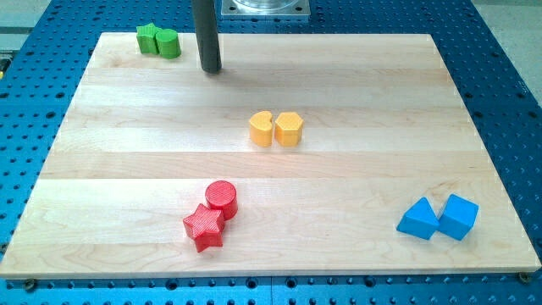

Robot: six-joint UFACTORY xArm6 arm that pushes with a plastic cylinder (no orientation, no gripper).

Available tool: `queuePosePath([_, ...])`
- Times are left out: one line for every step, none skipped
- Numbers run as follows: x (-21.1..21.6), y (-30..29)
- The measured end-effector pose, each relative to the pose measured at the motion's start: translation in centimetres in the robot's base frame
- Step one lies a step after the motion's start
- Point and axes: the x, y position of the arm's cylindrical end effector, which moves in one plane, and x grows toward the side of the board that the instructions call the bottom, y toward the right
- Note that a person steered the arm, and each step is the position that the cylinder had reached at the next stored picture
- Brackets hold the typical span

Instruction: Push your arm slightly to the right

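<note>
Eight small blocks sit in four pairs on a pale wooden board (pixel 127 127). Near the top left corner, a green star (pixel 149 38) touches a green rounded block (pixel 168 42). At the centre, a yellow notched block (pixel 262 129) sits just beside a yellow hexagon-like block (pixel 289 129). Toward the bottom edge, a red cylinder (pixel 222 199) touches a red star (pixel 204 227). Near the bottom right corner, two blue blocks (pixel 439 218) rest together.

The arm ends in a dark upright rod with no hand, so it grips nothing. The rod's tip (pixel 211 69) rests near the top edge, just right of the green pair and apart from it. A small rightward push would probably cross bare wood, since no block lies close on that side.
</note>
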Motion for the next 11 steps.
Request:
queuePosePath([0.7,0.4])
queuePosePath([1.5,-0.5])
queuePosePath([1.5,-0.7])
queuePosePath([1.8,-0.6])
queuePosePath([1.9,-0.6])
queuePosePath([3.6,-0.6])
queuePosePath([3.8,-0.6])
queuePosePath([4.9,2.3])
queuePosePath([2.5,3.4])
queuePosePath([2.4,3.5])
queuePosePath([2.4,3.5])
